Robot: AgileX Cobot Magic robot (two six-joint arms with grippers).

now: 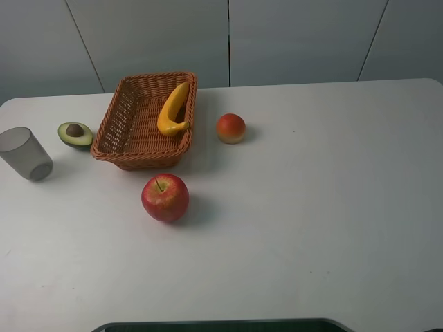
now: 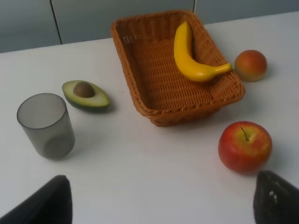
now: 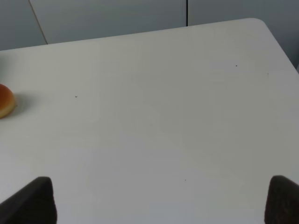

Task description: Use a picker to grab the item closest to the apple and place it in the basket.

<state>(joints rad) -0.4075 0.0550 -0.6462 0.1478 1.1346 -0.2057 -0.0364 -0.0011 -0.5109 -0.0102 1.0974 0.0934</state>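
Note:
A red apple [image 1: 165,197] [image 2: 245,146] sits on the white table in front of the wicker basket [image 1: 138,160] [image 2: 187,114]. Inside the basket lies a yellow banana [image 1: 173,109] [image 2: 189,56], leaning on the right wall. An orange-red round fruit [image 1: 231,128] [image 2: 251,65] [image 3: 3,101] rests just right of the basket. My left gripper [image 2: 161,205] is open, with its fingers [image 2: 46,205] spread wide, high above the table. Over bare table at the right, my right gripper [image 3: 156,203] is also open and holds nothing. Neither gripper shows in the exterior high view.
Left of the basket lies an avocado half [image 1: 75,134] [image 2: 85,94]. A grey translucent cup [image 1: 25,153] [image 2: 46,125] stands upright at the far left edge. The table's back edge meets a grey wall.

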